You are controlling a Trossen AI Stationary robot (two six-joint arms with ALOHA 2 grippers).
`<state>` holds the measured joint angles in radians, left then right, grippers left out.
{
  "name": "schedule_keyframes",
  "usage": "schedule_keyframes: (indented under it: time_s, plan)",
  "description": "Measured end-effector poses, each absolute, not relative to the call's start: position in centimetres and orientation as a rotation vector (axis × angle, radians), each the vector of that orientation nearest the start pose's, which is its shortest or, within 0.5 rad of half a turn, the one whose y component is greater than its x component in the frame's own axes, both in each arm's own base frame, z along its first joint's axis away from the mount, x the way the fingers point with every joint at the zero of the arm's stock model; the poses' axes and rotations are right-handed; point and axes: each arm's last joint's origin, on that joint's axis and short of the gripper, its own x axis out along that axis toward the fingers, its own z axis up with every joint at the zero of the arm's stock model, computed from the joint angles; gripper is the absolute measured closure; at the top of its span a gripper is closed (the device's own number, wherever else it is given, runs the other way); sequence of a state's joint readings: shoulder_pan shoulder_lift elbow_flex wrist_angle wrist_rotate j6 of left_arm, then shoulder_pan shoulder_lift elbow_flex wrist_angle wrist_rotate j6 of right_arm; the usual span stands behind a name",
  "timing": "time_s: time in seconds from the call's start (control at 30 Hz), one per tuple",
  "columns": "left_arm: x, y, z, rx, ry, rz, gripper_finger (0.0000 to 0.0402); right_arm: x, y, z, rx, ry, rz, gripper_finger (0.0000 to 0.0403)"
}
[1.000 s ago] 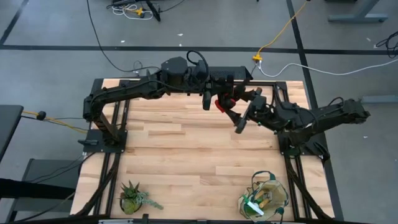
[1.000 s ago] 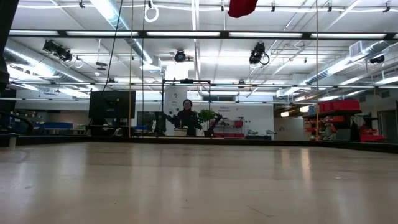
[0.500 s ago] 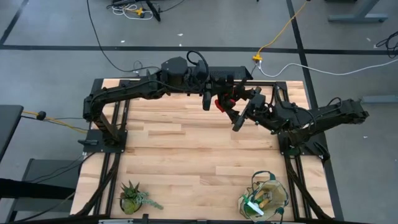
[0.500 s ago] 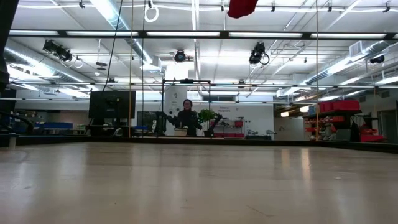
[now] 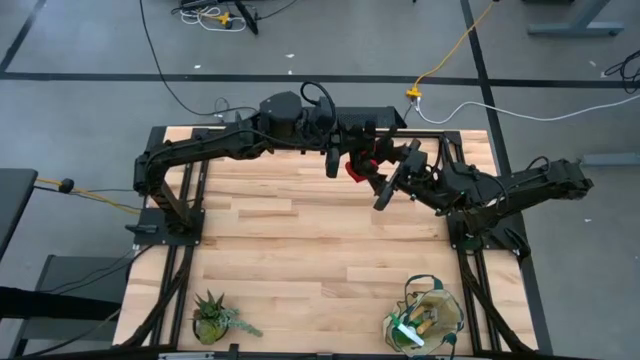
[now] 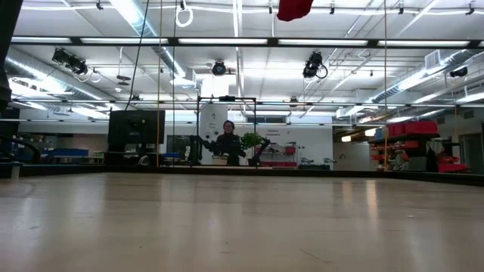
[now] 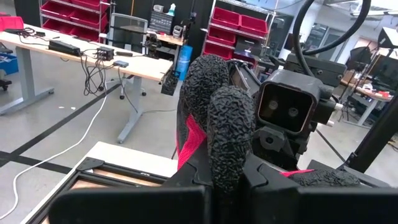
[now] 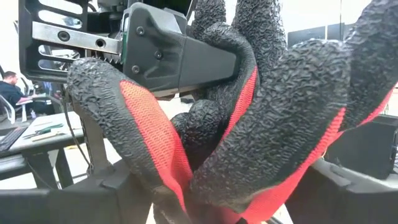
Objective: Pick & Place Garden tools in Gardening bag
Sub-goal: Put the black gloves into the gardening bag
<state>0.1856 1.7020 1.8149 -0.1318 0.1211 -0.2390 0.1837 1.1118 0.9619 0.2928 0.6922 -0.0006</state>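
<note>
Nearest me, at the table's (image 5: 300,250) near right corner, sits the bag (image 5: 425,318), with thin green handles and a bright green piece already showing inside its mouth. At the near left corner stands a small plant (image 5: 212,316), which I leave alone. The middle of the table is bare wood.

Toward the far edge, both arms meet high above the surface. My left gripper (image 5: 352,163) has its jaws closed narrow on the gloves (image 5: 358,164), the red-and-black pair hanging in the air; in the left wrist view the gloves (image 7: 214,127) rise straight out from between my jaws. My right gripper (image 5: 392,180) is pushed in just beside them with its jaws spread wide, and in the right wrist view the gloves (image 8: 249,118) fill nearly everything, sitting between the open jaws with the left gripper's body right behind. From table height only a red tip (image 6: 294,9) shows at the top, so the pair is well clear of the wood.

I judge this to be a hand-over: the left holds, the right is placed to take. Next I should close the right jaws firmly on the gloves, only then release the left, and carry the pair to the bag at the near right corner. The limp fabric could slip if I let go early.
</note>
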Motion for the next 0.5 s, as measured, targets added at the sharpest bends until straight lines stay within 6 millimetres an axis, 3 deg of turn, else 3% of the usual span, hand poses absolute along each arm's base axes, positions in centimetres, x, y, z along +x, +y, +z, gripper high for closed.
schedule_keyframes:
  time_s: [0.5]
  plan:
    - [38.17, 6.81, 45.06, -0.242, 0.011, 0.066, 0.0382, 24.25, 2.63, 37.58, 0.062, -0.131, -0.508, 0.0199]
